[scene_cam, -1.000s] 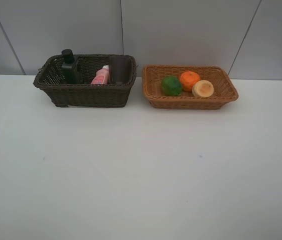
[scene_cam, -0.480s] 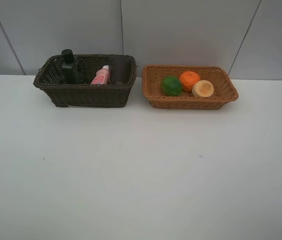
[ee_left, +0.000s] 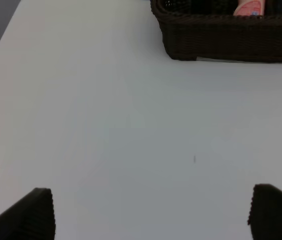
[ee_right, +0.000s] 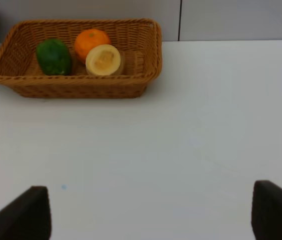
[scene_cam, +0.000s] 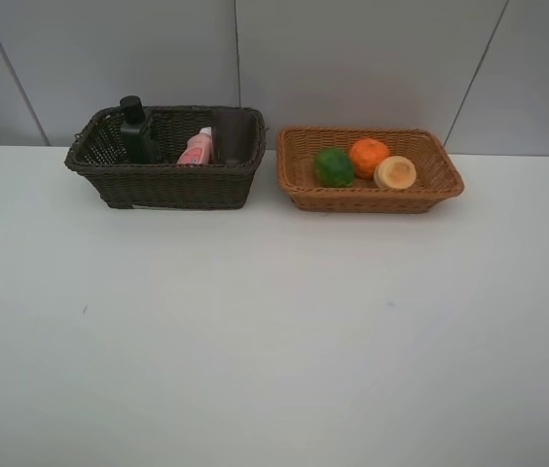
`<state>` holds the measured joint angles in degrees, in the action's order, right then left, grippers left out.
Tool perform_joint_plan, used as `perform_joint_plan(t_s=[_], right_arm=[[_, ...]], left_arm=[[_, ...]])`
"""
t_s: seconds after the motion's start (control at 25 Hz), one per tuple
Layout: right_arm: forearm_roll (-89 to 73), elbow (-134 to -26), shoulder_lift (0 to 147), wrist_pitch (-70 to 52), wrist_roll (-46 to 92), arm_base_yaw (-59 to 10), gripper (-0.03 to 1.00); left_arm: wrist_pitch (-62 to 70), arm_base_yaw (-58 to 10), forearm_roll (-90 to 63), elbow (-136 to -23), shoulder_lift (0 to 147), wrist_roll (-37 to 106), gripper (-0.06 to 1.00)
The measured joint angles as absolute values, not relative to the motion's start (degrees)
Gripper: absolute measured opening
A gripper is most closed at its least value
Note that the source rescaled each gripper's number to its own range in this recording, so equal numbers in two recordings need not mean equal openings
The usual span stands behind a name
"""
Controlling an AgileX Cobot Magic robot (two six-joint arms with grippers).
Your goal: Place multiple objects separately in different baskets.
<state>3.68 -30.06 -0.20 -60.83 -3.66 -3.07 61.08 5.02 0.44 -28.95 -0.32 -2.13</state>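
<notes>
While both arms sit back from the baskets, the scene reads:
Dark brown basket: pump bottle, pink bottle, mauve cup.
Tan basket: green fruit, orange, pale round fruit.
Left gripper: jaws apart, empty, above table.
Right gripper: jaws apart, empty.

The high camera is looking down across the white table from the near side, facing the back wall, taking in the dark brown basket and the tan basket from well back. The left wrist camera is riding low, peering forward past the left gripper, catching that dark brown basket's front wall and part of the pink bottle ahead of the fingertips. The right wrist camera is doing likewise past the right gripper, framing the whole tan basket ahead and a sliver of the dark one.
</notes>
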Motion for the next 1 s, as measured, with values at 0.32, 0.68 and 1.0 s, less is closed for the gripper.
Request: perform_joint_plan(t_s=[0.32, 0.68, 1.0], right_arm=[[3.68, -30.06, -0.20, -60.83, -3.66, -3.07, 0.71], [3.68, -30.06, -0.20, -60.83, -3.66, -3.07, 0.71], [3.68, -30.06, -0.20, -60.83, -3.66, -3.07, 0.71]], left_arm=[[61.03, 5.02, 1.46, -28.95, -0.32, -3.03, 1.00], [61.03, 7.09, 1.81, -28.95, -0.32, -3.47, 1.00], [61.03, 7.09, 1.81, -28.95, -0.32, -3.47, 1.00]])
